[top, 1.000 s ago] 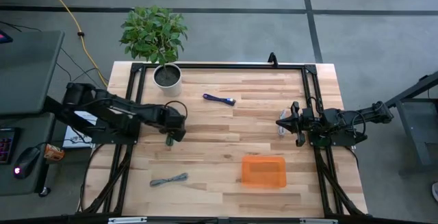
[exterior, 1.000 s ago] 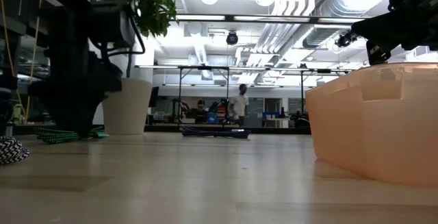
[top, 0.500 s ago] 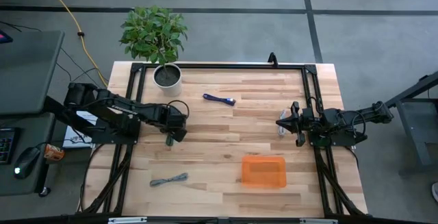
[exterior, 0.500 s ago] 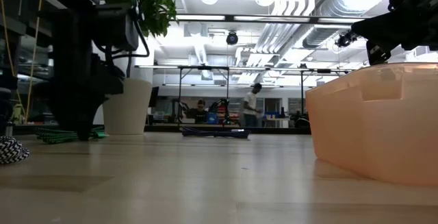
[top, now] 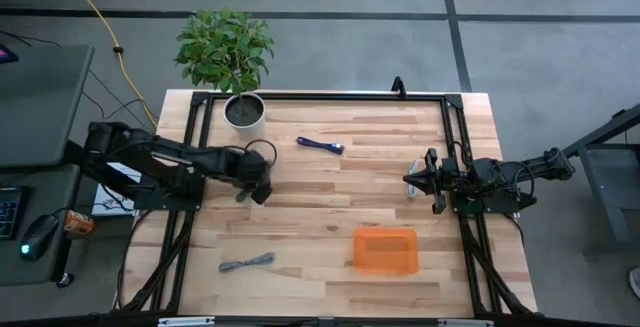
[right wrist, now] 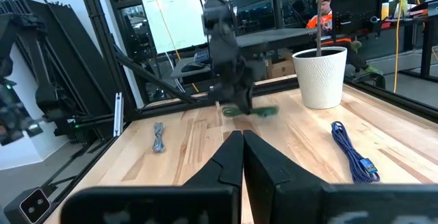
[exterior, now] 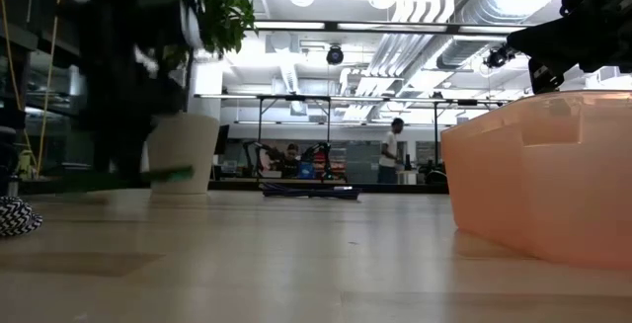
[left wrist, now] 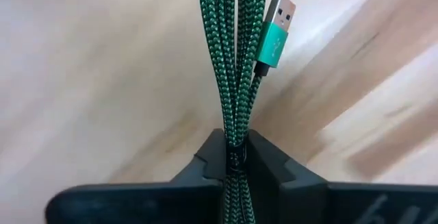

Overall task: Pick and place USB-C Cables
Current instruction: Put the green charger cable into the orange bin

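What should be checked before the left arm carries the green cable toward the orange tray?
1. Left gripper shut on the green cable: ok.
2. Cable clear of the table: cannot tell.
3. Orange tray interior free: ok.
4. Right gripper parked shut at the right edge, off the path: ok.
5. Blue cable and grey cable lying apart from the route: ok.

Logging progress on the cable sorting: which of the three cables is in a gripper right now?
The green cable: the left gripper is shut on it. The blue cable and grey cable lie untouched on the table.
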Robot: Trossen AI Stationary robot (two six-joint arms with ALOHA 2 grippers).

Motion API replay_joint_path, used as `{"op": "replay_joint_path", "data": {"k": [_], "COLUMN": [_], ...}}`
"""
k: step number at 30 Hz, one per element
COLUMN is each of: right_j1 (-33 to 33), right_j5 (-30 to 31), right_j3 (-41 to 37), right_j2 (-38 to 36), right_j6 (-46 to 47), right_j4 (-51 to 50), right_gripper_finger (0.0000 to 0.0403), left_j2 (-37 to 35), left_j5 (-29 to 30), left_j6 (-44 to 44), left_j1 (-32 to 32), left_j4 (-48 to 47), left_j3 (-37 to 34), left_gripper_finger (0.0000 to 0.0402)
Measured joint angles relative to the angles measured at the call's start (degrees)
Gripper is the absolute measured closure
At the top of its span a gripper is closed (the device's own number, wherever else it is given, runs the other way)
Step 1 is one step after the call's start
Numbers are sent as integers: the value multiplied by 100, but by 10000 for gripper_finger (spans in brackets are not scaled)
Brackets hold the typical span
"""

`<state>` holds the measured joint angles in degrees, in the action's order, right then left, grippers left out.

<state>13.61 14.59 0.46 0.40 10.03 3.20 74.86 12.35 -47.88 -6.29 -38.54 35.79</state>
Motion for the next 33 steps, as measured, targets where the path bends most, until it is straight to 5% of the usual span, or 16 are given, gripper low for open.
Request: {"op": "replay_joint_path", "data": {"k": [8,16,21,33], "right_j1": [2,0,2,0], "right_j5": [0,0,0,0], "right_j3": [1,1,-1,1], "right_j2": [0,0,0,0], "right_j6": [-1,-1,1,-1], "right_j4": [0,0,0,0], "right_gripper_finger": [403,403,403,403], "left_j2": [-1403,-1532,-1122,-949], "left_j5": [1065,1216,934,668], "left_j6": [1339,3033,3364,3947], "left_j1": [401,904,969,970], "left_j4": [2287,7758,10126,10561], "left_j3": [8,-1522,-2400,-2372], "left_gripper_finger": [400,401,401,401]}}
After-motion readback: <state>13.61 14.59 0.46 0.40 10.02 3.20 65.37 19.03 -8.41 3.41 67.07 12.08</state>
